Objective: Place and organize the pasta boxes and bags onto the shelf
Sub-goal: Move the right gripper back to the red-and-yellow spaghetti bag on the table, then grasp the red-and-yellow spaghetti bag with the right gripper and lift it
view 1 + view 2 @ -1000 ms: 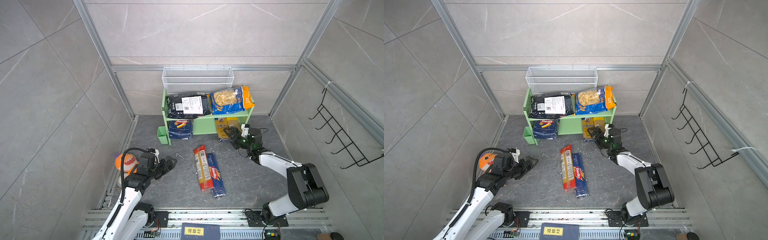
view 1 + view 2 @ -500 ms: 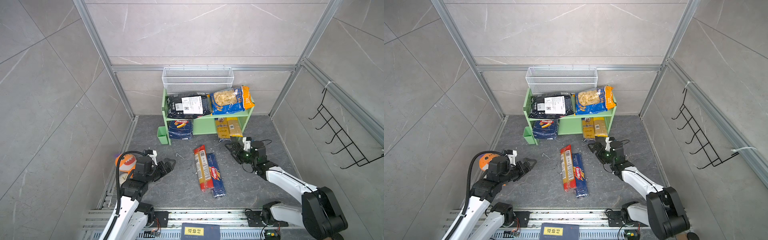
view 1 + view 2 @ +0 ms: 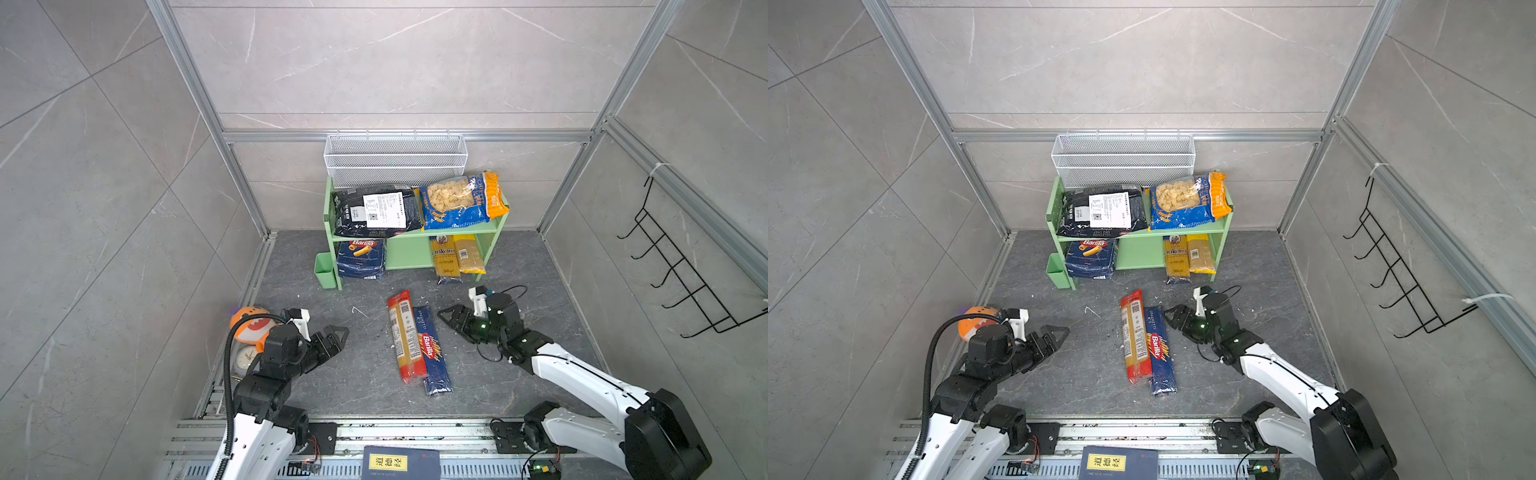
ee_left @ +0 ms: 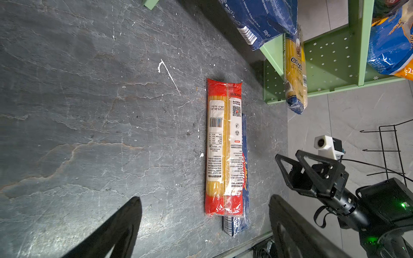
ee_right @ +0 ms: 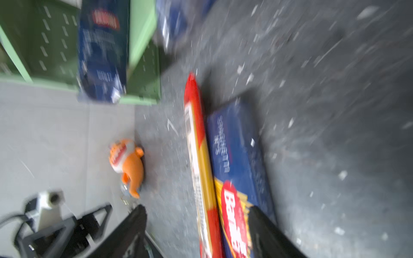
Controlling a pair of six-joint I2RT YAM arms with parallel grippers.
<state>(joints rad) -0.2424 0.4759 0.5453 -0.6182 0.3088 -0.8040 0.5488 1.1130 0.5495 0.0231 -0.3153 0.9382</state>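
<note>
Narrow pasta box (image 4: pixel 236 225) largely hidden behind red spaghetti pack (image 4: pixel 223 152)

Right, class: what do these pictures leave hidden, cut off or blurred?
- Left wrist view: the red spaghetti pack hides most of the long blue box.
- Right wrist view: motion blur makes the wide blue box print unreadable.
- Both top views: the dark book is cut by the bottom edge.

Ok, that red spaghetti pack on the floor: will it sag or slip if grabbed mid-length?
Probably stays stiff: the red spaghetti pack is full of straight strands. Its glossy film may slip. It lies against the blue box, so lifting might nudge that.
</note>
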